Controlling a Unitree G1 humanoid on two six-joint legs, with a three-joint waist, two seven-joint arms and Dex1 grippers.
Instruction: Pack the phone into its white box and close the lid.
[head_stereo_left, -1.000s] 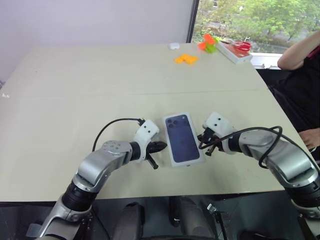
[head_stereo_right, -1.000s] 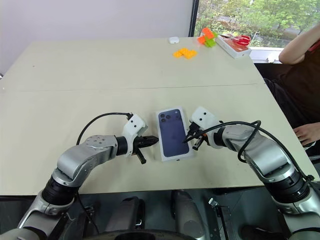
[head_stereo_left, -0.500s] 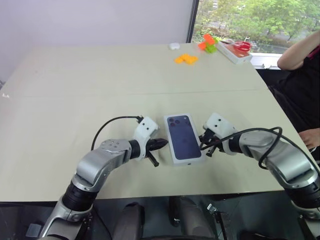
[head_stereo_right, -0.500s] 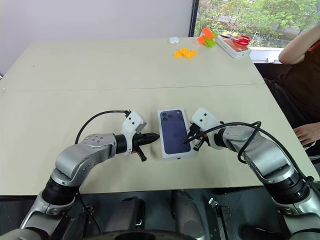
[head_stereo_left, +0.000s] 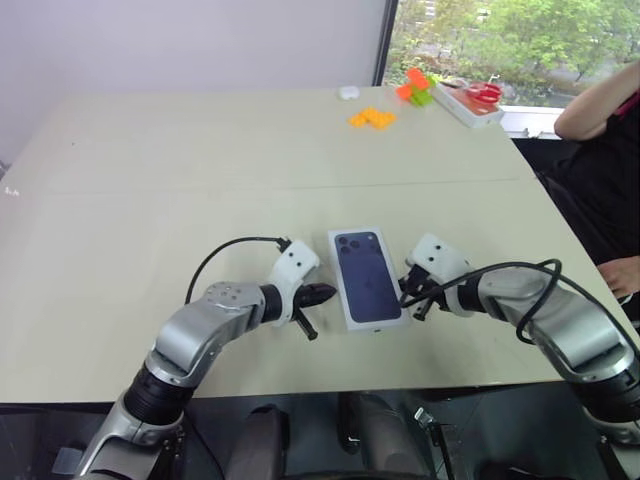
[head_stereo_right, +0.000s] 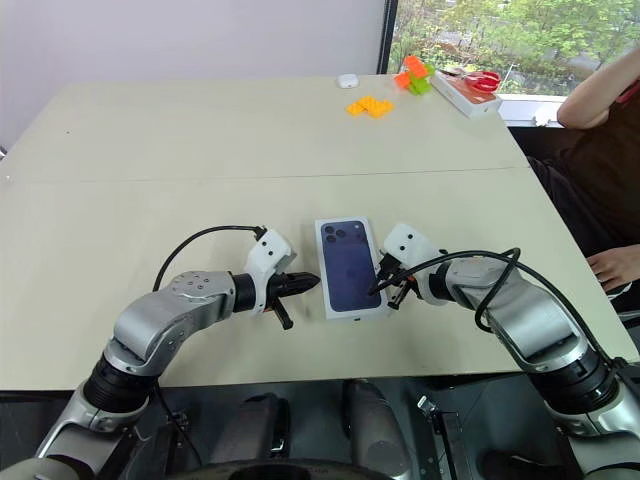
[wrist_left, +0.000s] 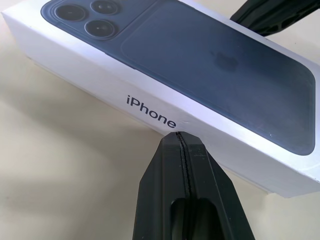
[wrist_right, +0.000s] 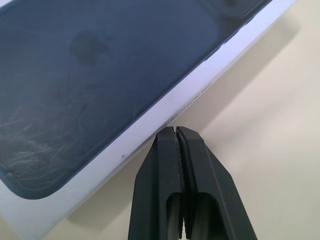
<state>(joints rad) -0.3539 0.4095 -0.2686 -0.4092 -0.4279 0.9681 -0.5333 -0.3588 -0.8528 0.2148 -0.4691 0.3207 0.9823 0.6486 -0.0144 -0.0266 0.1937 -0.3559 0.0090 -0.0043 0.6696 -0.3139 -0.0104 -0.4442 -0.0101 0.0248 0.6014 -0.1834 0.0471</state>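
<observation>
I'm keeping both claws pinched shut, empty, left claw (head_stereo_left: 322, 294) and right claw (head_stereo_left: 410, 294) touching opposite long sides of the closed white box (head_stereo_left: 369, 276) near the counter (head_stereo_left: 150, 200) edge. Uneven pushing could be skewing it or sliding it off.

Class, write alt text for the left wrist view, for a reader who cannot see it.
A closed white box with a dark navy phone printed on its lid and "iPhone" on its side lies on a beige table. The left gripper, fingers shut, has its tip against the box's side wall. The dark tip of the right gripper shows beyond the far side.
</observation>
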